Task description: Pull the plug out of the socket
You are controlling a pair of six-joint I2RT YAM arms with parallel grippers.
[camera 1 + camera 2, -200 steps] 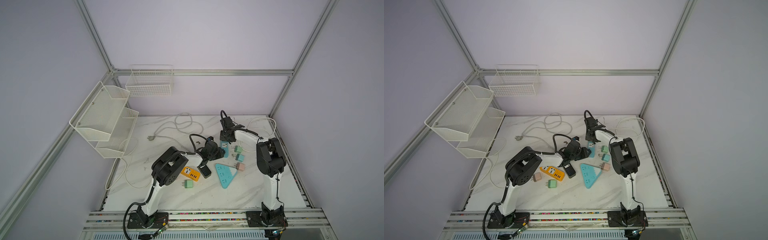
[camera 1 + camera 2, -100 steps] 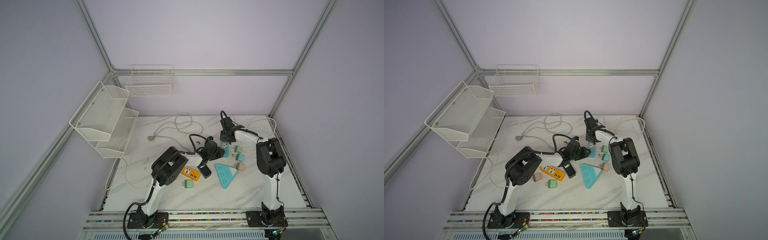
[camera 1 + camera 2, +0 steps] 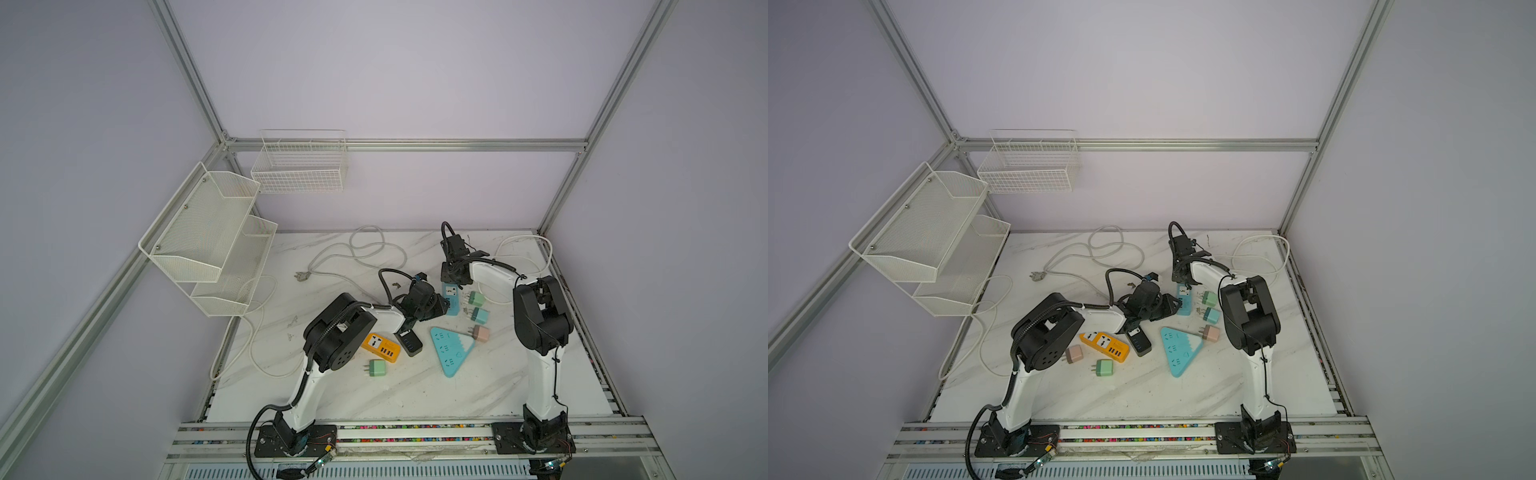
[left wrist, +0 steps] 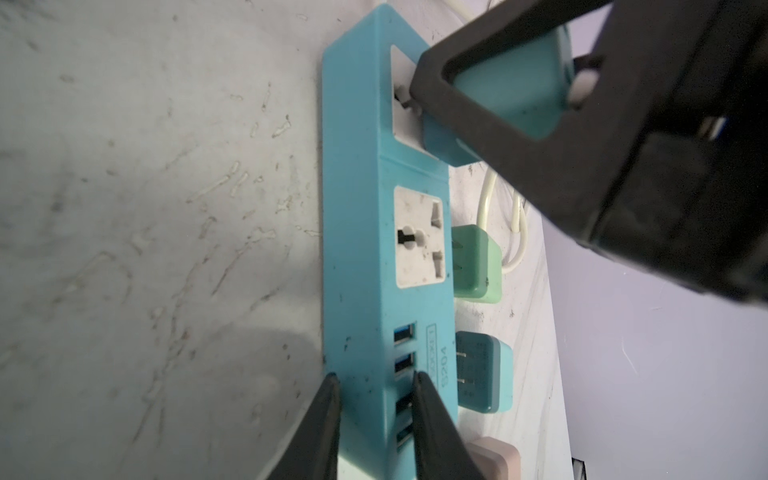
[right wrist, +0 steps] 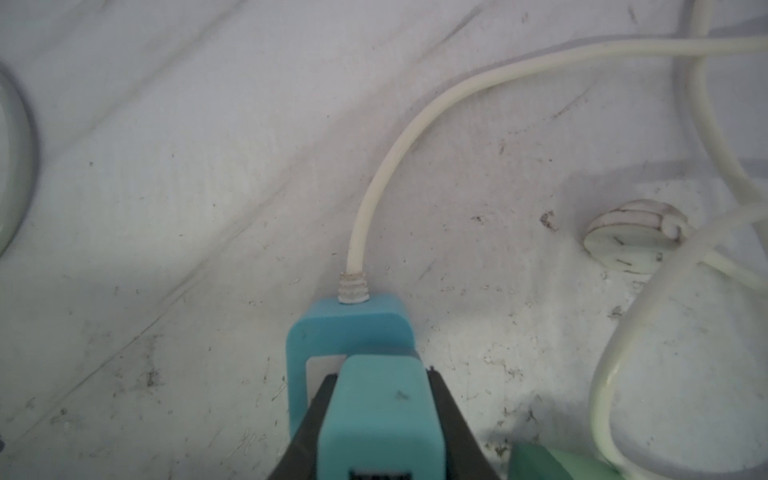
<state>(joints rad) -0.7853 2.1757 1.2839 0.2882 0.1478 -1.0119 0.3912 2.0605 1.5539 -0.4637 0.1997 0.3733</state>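
The right claw [image 5: 380,395] is closed tight on the teal plug [image 5: 380,428], with one finger on each side. The plug sits between those fingers at the end outlet of the blue power strip [image 4: 357,249], directly under the claw; how deep its prongs sit cannot be told. The left claw [image 4: 374,386] is clamped on the strip's opposite end, by the USB ports. The strip lies flat on the counter [image 4: 145,208]. Just past the right claw, a white cord [image 5: 390,166] leaves the strip. A green adapter [image 4: 476,262] lies beside the strip, between the two claws.
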